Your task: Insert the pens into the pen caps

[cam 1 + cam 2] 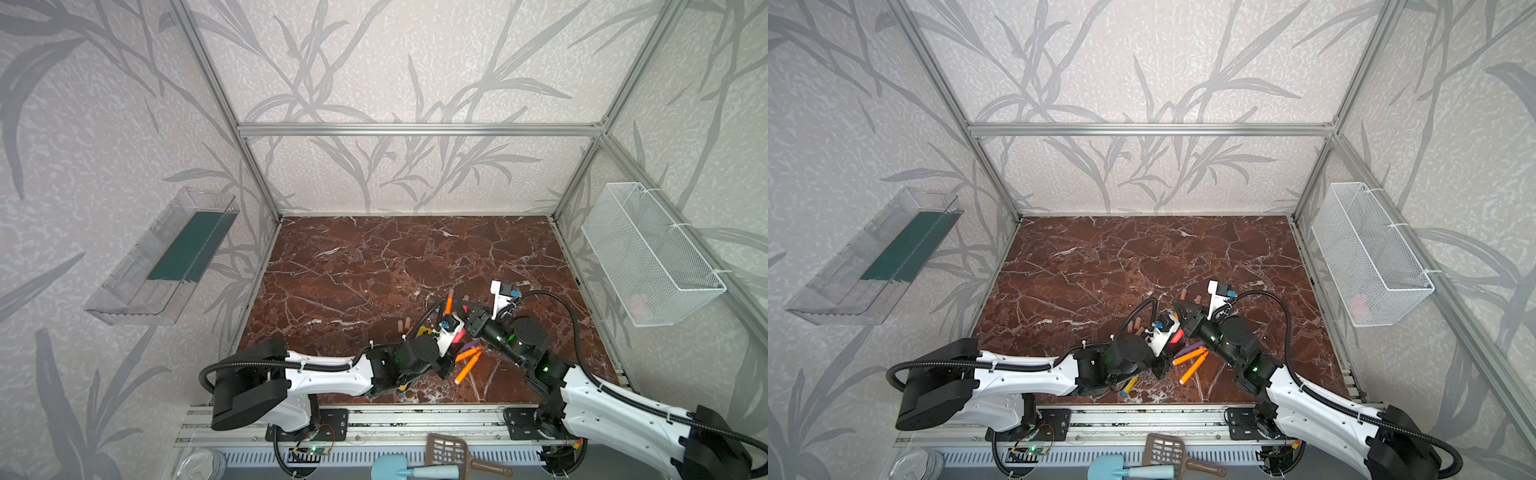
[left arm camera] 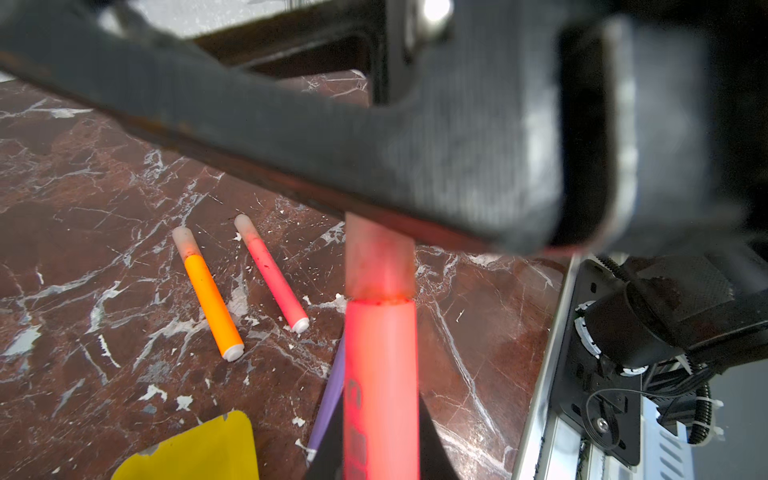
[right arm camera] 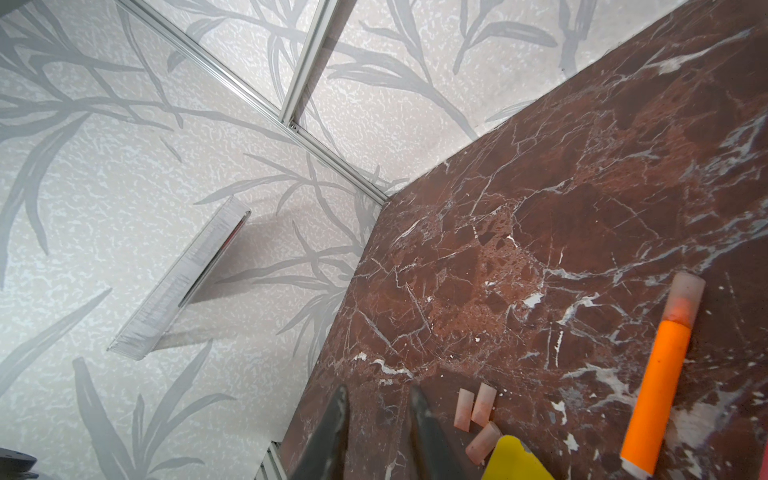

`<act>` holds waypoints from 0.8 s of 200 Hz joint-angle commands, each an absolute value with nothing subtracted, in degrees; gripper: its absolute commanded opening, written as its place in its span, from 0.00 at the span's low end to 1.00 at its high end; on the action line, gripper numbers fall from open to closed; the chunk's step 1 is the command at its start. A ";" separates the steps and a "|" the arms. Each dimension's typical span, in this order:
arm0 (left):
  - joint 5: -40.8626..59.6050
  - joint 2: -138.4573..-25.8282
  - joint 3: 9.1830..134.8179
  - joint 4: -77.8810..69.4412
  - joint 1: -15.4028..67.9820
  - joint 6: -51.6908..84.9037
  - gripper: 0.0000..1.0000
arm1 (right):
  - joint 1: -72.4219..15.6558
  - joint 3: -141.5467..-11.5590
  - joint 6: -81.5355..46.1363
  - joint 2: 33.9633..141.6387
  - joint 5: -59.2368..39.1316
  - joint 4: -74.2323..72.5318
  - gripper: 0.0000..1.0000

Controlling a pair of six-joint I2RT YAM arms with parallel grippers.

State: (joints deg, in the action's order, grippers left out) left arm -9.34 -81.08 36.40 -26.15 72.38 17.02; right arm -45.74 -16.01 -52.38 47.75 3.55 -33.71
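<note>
So the left gripper [image 2: 380,465] is clamped on the red-pink pen [image 2: 380,365], cap [image 2: 380,257] sitting on its tip. The right gripper [image 3: 378,399] is still closing, empty I think. Light, stiff, slick plastic, so grab mid-barrel.

Both top views look steeply down from high at the front onto the whole bench [image 1: 353,270], sharing nearly all of it, while each wrist camera looks closely across part of it, the right toward a wall corner [image 3: 365,189].
</note>
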 commanded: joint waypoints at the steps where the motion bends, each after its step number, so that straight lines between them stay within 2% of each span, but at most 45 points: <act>1: -10.95 -79.75 38.35 -26.71 72.43 15.47 0.00 | -45.53 -16.79 -52.31 48.31 2.57 -35.95 0.12; 23: -10.94 -79.19 38.64 -27.08 71.71 15.80 0.00 | -45.52 -16.54 -52.21 49.00 2.22 -35.96 0.00; 64: -3.84 -76.53 40.90 -24.62 66.50 18.44 0.00 | -46.54 -14.71 -51.51 50.22 2.51 -37.70 0.00; 106: 1.66 -73.34 44.04 -20.94 62.57 17.97 0.00 | -51.97 -15.37 -47.56 52.89 4.89 -37.98 0.00; 133: 0.53 -72.10 45.85 -18.80 61.08 16.37 0.00 | -55.91 -16.26 -46.84 55.68 5.87 -38.63 0.00; 160: -9.52 -72.39 46.84 -18.28 61.61 11.43 0.00 | -58.28 -19.82 -52.43 58.48 9.21 -31.31 0.00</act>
State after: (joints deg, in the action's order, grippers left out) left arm 3.75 -73.63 40.45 -10.37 63.72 14.41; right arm -53.21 -18.52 -52.31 55.13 14.66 -42.96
